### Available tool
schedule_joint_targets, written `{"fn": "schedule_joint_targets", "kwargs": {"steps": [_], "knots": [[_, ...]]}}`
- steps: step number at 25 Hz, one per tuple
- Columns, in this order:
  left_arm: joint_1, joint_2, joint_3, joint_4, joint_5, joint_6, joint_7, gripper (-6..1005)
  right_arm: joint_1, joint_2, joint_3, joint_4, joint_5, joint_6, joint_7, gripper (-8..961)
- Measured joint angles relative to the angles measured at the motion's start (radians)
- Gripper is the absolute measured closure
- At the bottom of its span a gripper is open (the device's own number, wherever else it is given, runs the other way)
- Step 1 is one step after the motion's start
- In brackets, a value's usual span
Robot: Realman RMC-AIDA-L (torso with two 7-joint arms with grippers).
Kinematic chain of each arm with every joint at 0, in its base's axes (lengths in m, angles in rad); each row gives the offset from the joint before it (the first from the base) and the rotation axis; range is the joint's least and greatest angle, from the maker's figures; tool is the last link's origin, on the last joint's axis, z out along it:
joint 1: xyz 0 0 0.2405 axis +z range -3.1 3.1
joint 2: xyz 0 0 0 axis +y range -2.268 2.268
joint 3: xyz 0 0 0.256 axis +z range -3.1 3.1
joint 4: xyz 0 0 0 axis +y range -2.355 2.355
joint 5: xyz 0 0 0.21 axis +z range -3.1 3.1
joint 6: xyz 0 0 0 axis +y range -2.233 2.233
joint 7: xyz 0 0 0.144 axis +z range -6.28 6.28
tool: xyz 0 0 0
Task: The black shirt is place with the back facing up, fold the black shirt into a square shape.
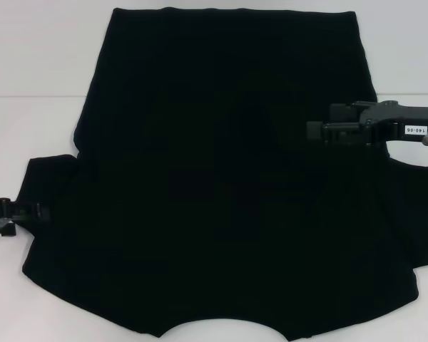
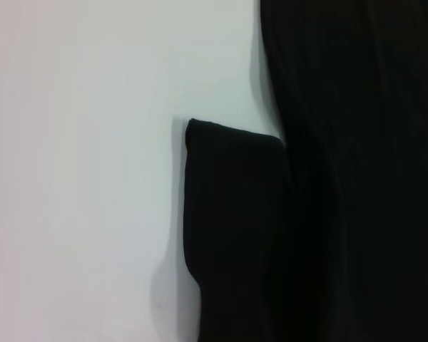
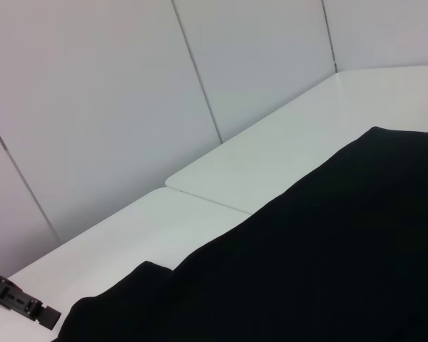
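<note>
The black shirt (image 1: 221, 199) lies spread flat on the white table (image 1: 36, 64), its plain side up. The hem is at the far side and the neck cut-out is at the near edge. My left gripper (image 1: 44, 212) sits low at the outer edge of the left sleeve (image 2: 228, 214); it also shows far off in the right wrist view as the left gripper (image 3: 25, 306). My right gripper (image 1: 312, 132) hovers above the shirt's right side, near the armpit. The right wrist view looks across the shirt (image 3: 328, 256) from above.
White table surface (image 2: 78, 178) lies bare to the left of the sleeve and beyond the hem. Pale wall panels (image 3: 114, 107) stand behind the table. A seam (image 3: 207, 199) runs between two table sections.
</note>
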Motion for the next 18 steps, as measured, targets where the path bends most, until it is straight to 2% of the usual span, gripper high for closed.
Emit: {"fn": "schedule_joint_targets", "kwargs": {"steps": [18], "knots": [[-0.009, 0.003, 0.004, -0.026, 0.015, -0.018, -0.001, 124, 0.0, -0.001, 0.006, 0.0, 0.002, 0.0, 0.001, 38]]}}
